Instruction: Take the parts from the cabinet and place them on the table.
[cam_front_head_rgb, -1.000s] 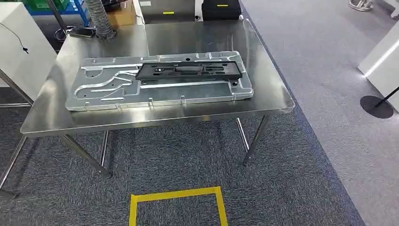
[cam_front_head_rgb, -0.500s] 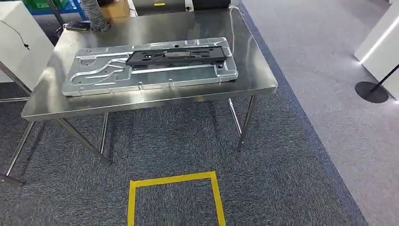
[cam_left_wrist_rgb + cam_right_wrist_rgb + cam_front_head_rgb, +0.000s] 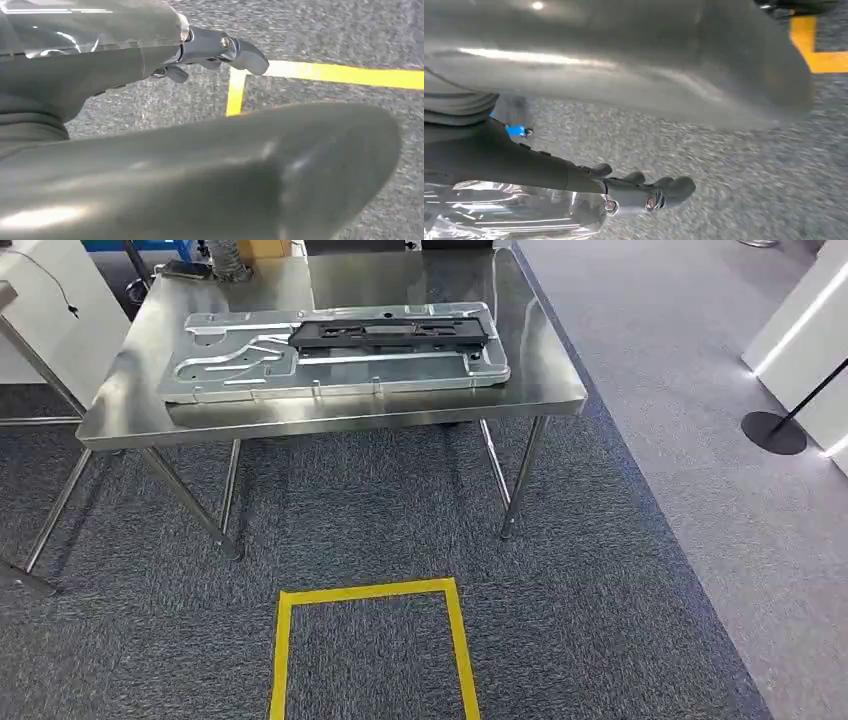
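Grey carpet (image 3: 380,530) covers the floor, and on it a square outline of yellow tape (image 3: 366,592) is marked in front of a stainless steel surface (image 3: 550,380) on thin metal legs. On the surface a large silver metal panel (image 3: 250,365) is laid flat, stretching along most of the front edge and reaching close to the right edge. A long black part (image 3: 390,333) is rested on top of the panel, toward its far right portion. Near the far left corner of the surface a small dark object is seen, too small to identify. A white cabinet side (image 3: 50,300) is placed beyond the left edge. In the left wrist view, the left robot hand (image 3: 215,50) is hung above the carpet and tape, fingers loosely extended, nothing held. In the right wrist view, the right robot hand (image 3: 644,192) is likewise seen empty, fingers apart, over the carpet.
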